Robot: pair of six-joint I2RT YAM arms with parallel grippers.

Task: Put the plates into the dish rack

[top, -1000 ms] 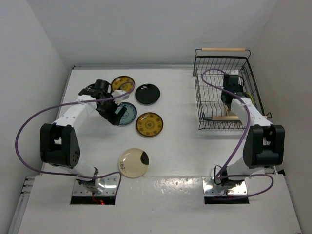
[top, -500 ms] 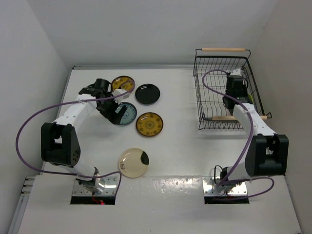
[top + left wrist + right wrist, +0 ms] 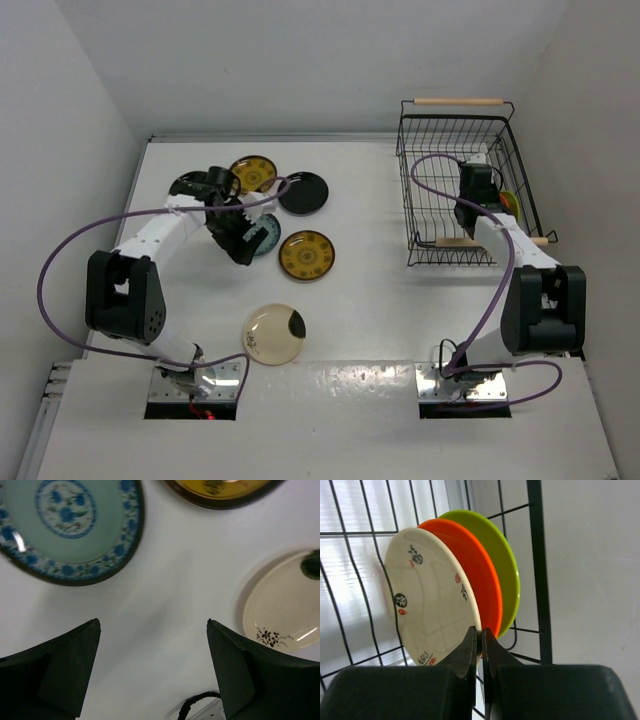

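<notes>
Now our left gripper (image 3: 153,625), jaws apart, has slid right over the blue-grey plate (image 3: 70,525), probably next; our right gripper (image 3: 481,635), closed and empty, sits beside three plates (image 3: 430,595) standing in the dish rack (image 3: 405,190).

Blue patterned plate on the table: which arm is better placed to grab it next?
Probably left: the left tool hovers open beside the blue patterned plate; the right tool is shut, inside the dish rack.

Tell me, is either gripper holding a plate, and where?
Nothing is held. The left gripper hangs open over the table; the right gripper is shut empty, tips by the lower rim of the cream plate standing in the dish rack.
</notes>
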